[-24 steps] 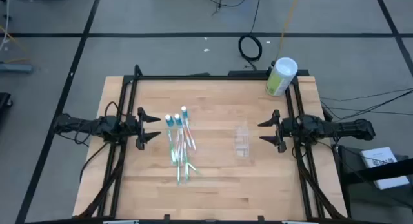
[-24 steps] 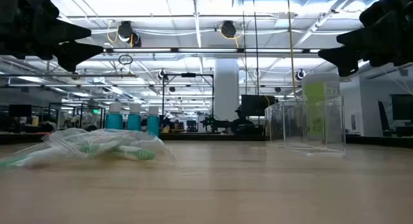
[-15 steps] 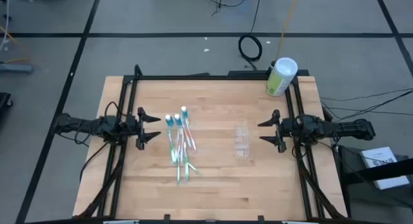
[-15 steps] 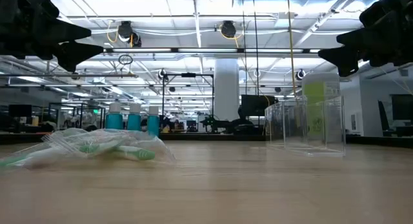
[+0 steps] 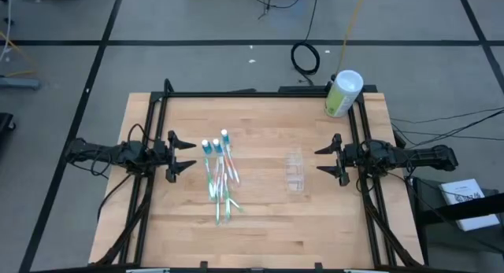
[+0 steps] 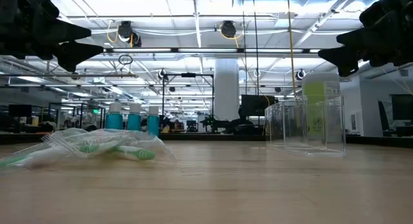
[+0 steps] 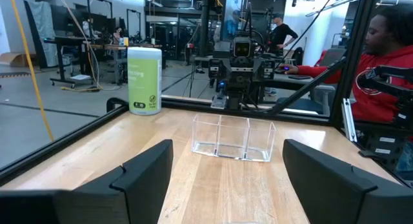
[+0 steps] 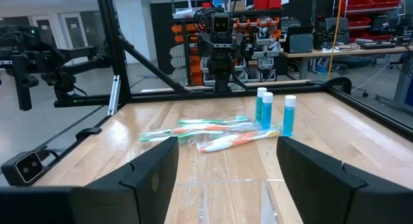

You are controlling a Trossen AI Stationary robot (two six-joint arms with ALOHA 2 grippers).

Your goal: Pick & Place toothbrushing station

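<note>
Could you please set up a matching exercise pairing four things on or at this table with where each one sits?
Things:
1. clear cup
2. toothbrushes and tubes
3. pale-green canister
4. left hand

Places:
A. far right corner of the table
B. open, raised at the table's left edge
C. left of centre, some lying in a loose pile, some standing upright
D. right of centre, just in front of the right hand

Pairs: 1-D, 2-C, 3-A, 4-B
</note>
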